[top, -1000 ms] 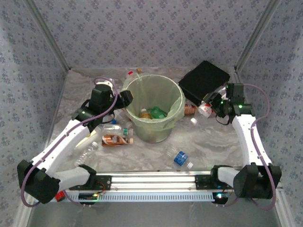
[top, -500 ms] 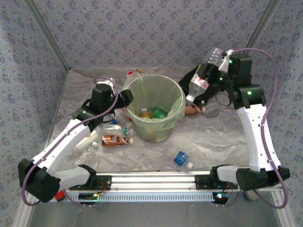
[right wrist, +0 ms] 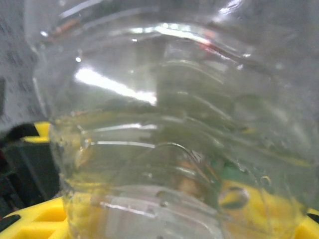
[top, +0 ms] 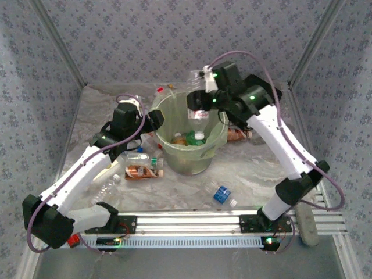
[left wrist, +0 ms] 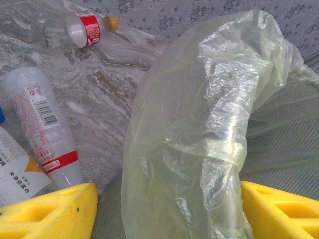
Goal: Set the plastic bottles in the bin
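Bottle, clear ribbed plastic [top: 197,111], red-banded label, held neck-down in the right tool [top: 203,96], whose yellow fingers are closed on its body, above the bin's mouth.

Bin [top: 189,160]: round, pale-green, translucent, tapering downward, lined with a thin crinkled bag. Inside it lie an orange-labelled bottle [top: 179,140] and a green-labelled one [top: 195,138].

Left tool [top: 156,119]: about three-quarters open, its fingers either side of the bin's left rim, with a gap showing at one finger.

Bench [top: 261,168]: grey, marbled.

- Beside the bin's left wall: a brown-orange labelled bottle [top: 142,172], a clear bottle [top: 107,186] and a white-labelled bottle [left wrist: 45,134].
- In front of the bin: a blue-labelled bottle [top: 221,193].
- Behind the right arm, partly hidden by it: a flat black box [top: 247,96].
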Robot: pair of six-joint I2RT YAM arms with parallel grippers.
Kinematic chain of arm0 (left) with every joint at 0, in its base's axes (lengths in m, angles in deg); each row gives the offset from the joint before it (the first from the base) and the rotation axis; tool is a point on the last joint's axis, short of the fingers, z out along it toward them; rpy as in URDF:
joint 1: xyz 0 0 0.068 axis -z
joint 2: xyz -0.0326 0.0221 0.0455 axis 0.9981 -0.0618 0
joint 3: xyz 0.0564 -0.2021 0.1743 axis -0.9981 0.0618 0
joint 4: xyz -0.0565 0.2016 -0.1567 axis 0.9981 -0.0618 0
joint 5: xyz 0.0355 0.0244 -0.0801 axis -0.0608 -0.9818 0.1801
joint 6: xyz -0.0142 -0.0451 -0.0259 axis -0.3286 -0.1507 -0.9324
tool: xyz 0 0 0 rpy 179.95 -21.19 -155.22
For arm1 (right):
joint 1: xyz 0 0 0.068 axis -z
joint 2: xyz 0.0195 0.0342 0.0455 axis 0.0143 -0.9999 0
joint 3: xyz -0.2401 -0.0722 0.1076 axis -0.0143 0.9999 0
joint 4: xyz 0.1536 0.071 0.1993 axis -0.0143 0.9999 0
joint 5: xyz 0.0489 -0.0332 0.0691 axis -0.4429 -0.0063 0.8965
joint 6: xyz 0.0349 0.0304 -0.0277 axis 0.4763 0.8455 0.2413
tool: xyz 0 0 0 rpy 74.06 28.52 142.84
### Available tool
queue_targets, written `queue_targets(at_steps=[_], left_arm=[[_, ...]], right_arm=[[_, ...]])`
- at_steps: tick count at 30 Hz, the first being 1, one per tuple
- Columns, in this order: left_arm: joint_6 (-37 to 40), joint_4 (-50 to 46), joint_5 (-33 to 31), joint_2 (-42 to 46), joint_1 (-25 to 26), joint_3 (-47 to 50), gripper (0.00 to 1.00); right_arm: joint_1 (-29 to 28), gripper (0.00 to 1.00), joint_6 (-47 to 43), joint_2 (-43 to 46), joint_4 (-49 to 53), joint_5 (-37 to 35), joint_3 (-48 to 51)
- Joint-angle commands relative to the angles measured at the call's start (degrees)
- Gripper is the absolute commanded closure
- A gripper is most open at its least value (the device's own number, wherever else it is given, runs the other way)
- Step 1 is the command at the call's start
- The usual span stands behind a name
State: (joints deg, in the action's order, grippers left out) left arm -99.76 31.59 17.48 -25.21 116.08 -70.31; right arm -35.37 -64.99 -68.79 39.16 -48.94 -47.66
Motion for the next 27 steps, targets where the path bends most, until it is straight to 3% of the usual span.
queue_targets(at_steps=[1, 11, 19, 27], left_arm=[[0.31, -1.81, -0.05, -0.9, 0.09, -0.29, 0.28], [0.39, -1.97, -0.3, -0.78, 0.03, -0.54, 0.28], [0.58, -1.84, -0.06, -0.45, 0.04, -0.47, 0.27], [-0.05, -1.41, -0.08, 0.43, 0.02, 0.72, 0.27]], right_arm=[[-2.7, 0.42, -5.01, -3.29, 4.32, -4.58, 0.15], [-6.71, 0.42, -4.44, -13.52, 5.41, -9.27, 4.65], [-7.07, 0.37, 0.44, -17.75, -2.95, -9.85, 12.56], [-7.05, 0.18, 2.96, -20.45, -5.3, -10.11, 14.53]])
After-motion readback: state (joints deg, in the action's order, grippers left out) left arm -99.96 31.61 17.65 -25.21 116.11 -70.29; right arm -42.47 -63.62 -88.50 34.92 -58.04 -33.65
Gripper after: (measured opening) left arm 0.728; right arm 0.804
